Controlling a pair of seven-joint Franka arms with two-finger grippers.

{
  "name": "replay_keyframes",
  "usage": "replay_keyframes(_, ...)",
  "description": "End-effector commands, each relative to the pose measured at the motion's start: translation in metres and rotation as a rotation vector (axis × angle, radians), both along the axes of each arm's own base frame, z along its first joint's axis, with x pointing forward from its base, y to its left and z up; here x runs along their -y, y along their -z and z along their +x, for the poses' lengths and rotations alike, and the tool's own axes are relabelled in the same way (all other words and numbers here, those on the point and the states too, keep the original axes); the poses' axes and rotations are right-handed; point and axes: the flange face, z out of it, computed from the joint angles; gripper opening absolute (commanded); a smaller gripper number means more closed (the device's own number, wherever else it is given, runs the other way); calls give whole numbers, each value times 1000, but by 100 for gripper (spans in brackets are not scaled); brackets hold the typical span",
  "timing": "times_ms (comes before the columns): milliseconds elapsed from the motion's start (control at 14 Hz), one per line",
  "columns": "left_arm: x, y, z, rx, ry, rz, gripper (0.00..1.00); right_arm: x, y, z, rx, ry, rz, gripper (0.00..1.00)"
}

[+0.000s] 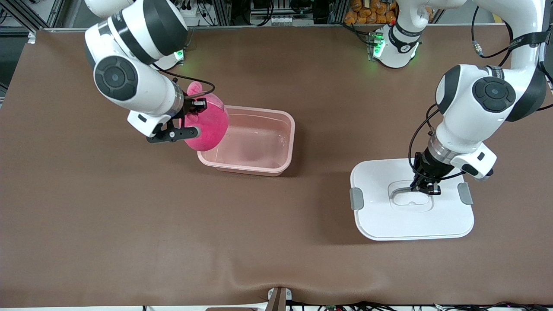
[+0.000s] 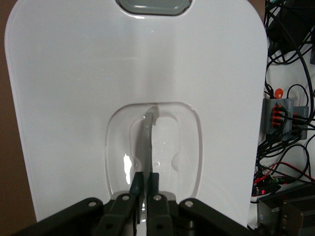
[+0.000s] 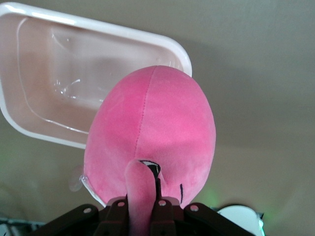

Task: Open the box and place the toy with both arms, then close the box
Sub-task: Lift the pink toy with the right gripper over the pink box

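Toy (image 1: 207,127), pinched by right gripper (image 1: 190,119) over box (image 1: 276,166) rim, may drop outside; left gripper (image 1: 425,188) clamps lid (image 1: 389,216) handle (image 2: 146,142).

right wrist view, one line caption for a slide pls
Right gripper shut on the pink plush toy, hanging over the rim of the open pink tub.

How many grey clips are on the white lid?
2. One grey clip sits on the lid's end toward the pink box; the other grey clip is on the end away from it.
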Motion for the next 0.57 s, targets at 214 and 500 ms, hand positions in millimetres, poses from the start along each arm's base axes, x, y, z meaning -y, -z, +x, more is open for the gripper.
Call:
replay_keyframes(214, 2, -5, -4, -4, 20, -9, 0, -37, 7, 25, -39, 41, 33, 0)
replay_keyframes(500, 2, -3, -3, -7, 20, -8, 0, -52, 26, 32, -51, 25, 19, 0)
